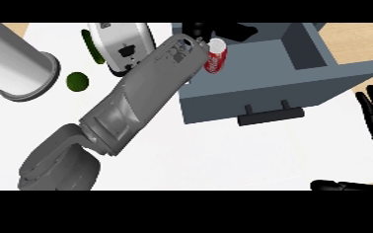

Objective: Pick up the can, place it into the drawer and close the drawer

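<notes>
Left forearm [134,101] runs diagonally from near-left up to the far centre, crossing the white counter [218,153]. Left hand [218,29] sits at the far end of it, black fingers open and stretched out beyond the can [216,59], partly hidden behind the wrist.

Can is red with a pale top, roughly upright, slightly tilted. It is at the far-left corner of the open drawer [306,86], inside the cavity, to the right of the left wall; can't tell whether it is touching the wall.

Drawer is grey-blue, pulled out, black handle [271,114] on the near face.

Right hand [364,109] shows only as black fingers at the right edge, straight and held up, resting, holding nothing. More black at the near-right corner, can't tell which part.

Left side of the counter: silver toaster-like appliance [125,47] far, just beside the forearm; grey cylinder [25,69] at the far-left edge; small green round object [78,81] between them, apart from both.
</notes>
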`<state>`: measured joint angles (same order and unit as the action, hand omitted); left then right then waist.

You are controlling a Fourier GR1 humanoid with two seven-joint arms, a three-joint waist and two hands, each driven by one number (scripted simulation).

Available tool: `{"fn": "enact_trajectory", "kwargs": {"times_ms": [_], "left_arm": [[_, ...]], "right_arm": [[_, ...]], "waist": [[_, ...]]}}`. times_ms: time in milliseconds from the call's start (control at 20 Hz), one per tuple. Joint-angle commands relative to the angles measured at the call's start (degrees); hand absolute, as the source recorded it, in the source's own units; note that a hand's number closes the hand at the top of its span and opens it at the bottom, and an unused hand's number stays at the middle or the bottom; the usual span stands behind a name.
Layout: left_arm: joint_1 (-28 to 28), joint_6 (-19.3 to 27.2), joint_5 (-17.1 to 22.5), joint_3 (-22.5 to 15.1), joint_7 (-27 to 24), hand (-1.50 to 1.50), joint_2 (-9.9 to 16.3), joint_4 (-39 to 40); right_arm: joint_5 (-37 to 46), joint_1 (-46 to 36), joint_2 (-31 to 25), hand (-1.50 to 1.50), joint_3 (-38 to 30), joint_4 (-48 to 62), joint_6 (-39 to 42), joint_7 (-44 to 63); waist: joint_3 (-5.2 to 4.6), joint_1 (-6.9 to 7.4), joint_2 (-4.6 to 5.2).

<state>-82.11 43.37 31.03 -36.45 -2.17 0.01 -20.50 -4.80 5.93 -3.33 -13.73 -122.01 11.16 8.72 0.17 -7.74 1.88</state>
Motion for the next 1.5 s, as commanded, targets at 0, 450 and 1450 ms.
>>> {"fn": "enact_trajectory", "kwargs": {"times_ms": [0, 450, 1450], "left_arm": [[0.8, 1.7, 1.7, -0.2, -1.5, -1.5, 0.0, -0.5], [1.9, 2.9, 6.1, 0.7, -2.6, -1.5, 0.0, -2.6], [0.1, 4.2, 9.8, 1.0, -4.1, -1.5, 0.0, -6.2]], "right_arm": [[-0.2, -0.4, -0.9, -1.5, -0.3, -1.1, 0.4, 0.4], [10.6, 0.2, -6.3, -1.5, -0.4, -4.9, 1.6, -5.2], [53.6, -8.9, -11.2, -1.5, 18.3, 7.3, -5.9, -8.2]], "waist": [[-0.03, -0.18, 0.03], [-0.06, 0.77, -0.27], [-0.18, 7.52, -1.49]]}}
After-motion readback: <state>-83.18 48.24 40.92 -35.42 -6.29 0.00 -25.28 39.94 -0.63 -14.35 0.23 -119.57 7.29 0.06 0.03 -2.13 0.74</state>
